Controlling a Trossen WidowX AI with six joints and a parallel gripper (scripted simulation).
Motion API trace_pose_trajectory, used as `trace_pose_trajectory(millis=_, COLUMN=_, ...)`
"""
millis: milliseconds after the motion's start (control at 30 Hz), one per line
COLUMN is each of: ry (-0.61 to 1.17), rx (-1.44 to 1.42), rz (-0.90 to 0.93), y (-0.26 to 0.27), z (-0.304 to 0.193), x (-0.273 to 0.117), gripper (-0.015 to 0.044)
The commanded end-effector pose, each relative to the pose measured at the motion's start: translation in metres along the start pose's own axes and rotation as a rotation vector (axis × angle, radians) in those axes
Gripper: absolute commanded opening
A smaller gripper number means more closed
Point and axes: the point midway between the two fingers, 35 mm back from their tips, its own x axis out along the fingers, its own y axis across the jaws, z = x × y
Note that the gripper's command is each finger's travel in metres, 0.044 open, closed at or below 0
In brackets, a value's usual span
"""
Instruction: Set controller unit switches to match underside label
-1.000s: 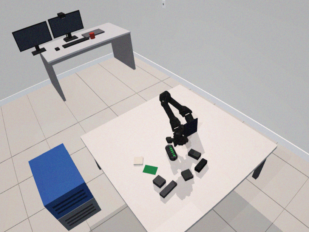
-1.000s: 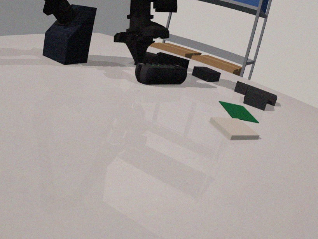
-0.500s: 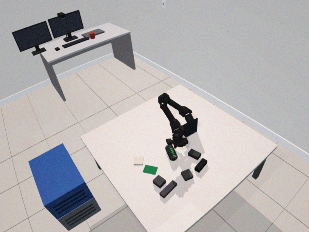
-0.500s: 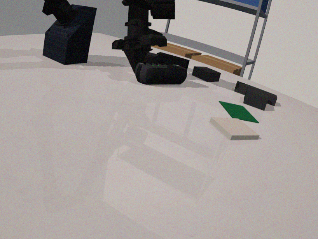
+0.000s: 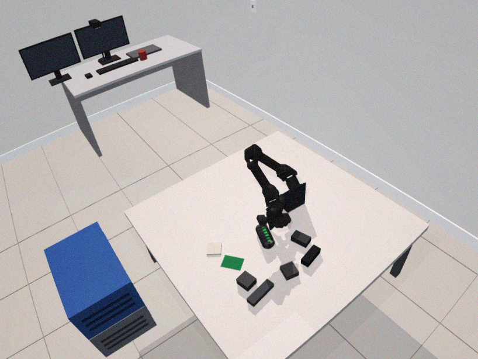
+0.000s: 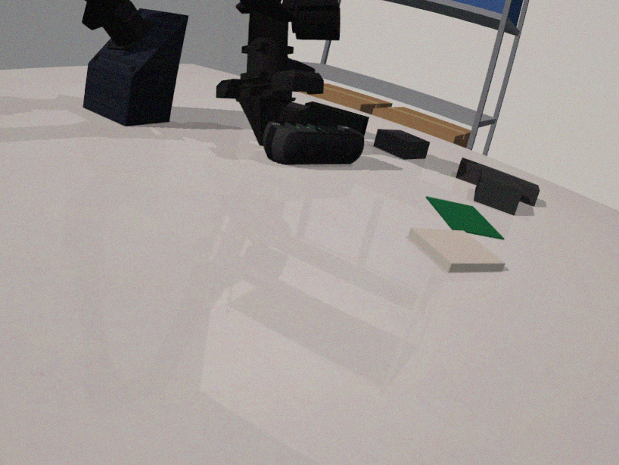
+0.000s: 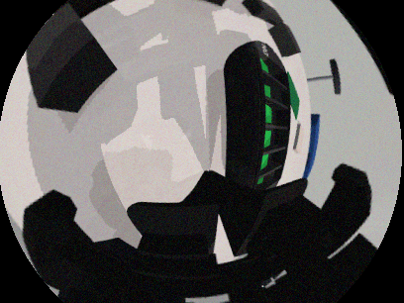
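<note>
On the pale bench (image 5: 185,231) (image 6: 150,240), a black arm down beside the switch unit.

Biggest thing on there is the arm (image 5: 259,175) (image 6: 268,45), folded over with its claw (image 5: 272,227) (image 6: 260,144) (image 7: 208,174) pointing down, closed and gripping nothing, fingertips right next to one end of the controller unit (image 5: 265,236) (image 6: 319,144) (image 7: 243,114); can't tell if they're touching. The unit itself sits flat, switches up, with green showing along the row, so the underside label is out of sight. Going smaller, there's a long dark bar (image 5: 260,292) near a dark block (image 5: 246,280), then a green sheet (image 5: 232,262) (image 6: 465,217) (image 7: 294,94) lying flat, and a little cream tile (image 5: 214,248) (image 6: 455,250) just beside it.
</note>
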Motion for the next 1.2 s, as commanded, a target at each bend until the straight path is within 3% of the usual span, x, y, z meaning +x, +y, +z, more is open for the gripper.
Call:
trace_pose_trajectory(millis=0, ry=0.001, rx=0.000, rz=-0.005, y=-0.003, z=0.000, x=0.000, gripper=0.0000)
trace_pose_trajectory(millis=1167, ry=0.001, rx=0.000, rz=-0.006, y=-0.017, z=-0.001, x=0.004, gripper=0.0000)
